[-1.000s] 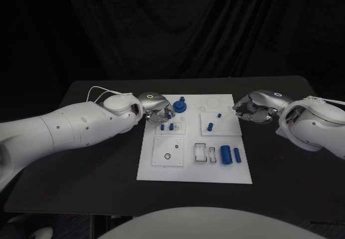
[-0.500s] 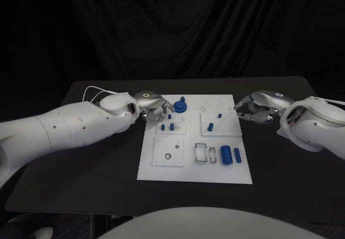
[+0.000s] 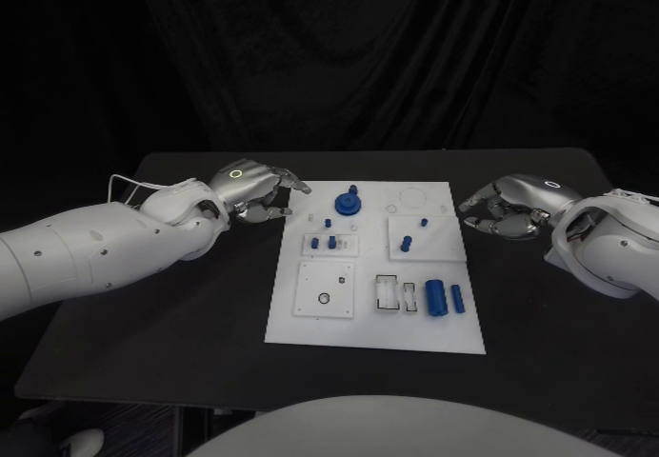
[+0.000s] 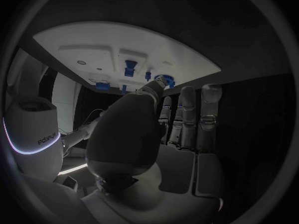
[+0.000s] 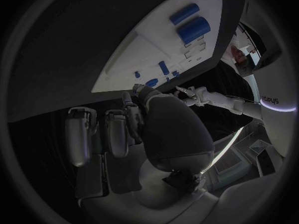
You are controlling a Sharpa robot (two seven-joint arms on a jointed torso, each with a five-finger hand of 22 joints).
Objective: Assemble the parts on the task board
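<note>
A: Board? Parts?
B: White board point(image 3: 373, 328) mid-table. Nearest, two blue cylinders point(image 3: 442, 295) side by side at 4 o'clock, probably waiting; further, about four small pegs point(image 3: 320, 242) standing; far 12, one round knob point(image 3: 348, 202).
A: Hands?
B: Left hand point(image 3: 251, 192) at 10, right hand point(image 3: 506, 209) at 2, both off-board, left fingers mostly extended, right fingers curled, holding nothing.

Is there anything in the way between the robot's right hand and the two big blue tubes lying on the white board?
Nothing visible is. The right hand hovers over bare black table beside the board's far right edge; the two blue tubes lie nearer the robot, with only flat white board between.
</note>
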